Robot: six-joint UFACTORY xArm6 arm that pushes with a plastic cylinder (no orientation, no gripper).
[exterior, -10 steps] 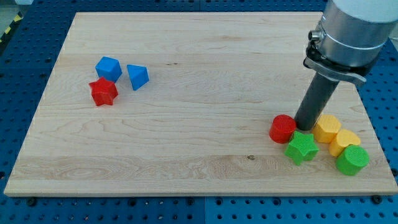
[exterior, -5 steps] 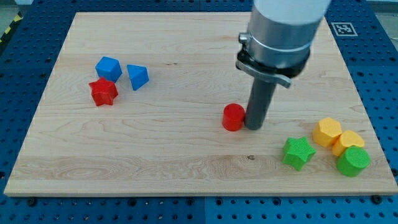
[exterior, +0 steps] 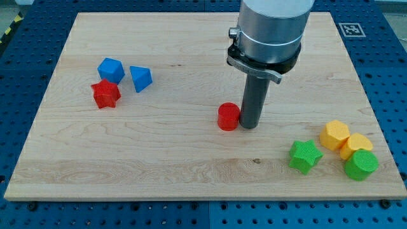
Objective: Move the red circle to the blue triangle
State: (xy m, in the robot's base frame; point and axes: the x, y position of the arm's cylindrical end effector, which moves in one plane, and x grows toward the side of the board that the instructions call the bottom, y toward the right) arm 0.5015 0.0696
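Note:
The red circle (exterior: 227, 117) lies near the middle of the wooden board (exterior: 191, 165). My tip (exterior: 248, 125) touches its right side. The blue triangle (exterior: 140, 78) sits at the upper left, well to the left of the red circle and apart from it.
A blue block (exterior: 110, 69) and a red star (exterior: 105, 94) sit just left of the blue triangle. At the lower right lie a green star (exterior: 304, 156), two yellow blocks (exterior: 335, 135) (exterior: 356, 144) and a green circle (exterior: 360, 165).
My tip has pushed the red circle leftward and slightly up, from beside the green star at the lower right to near the board's middle. The other blocks have stayed put.

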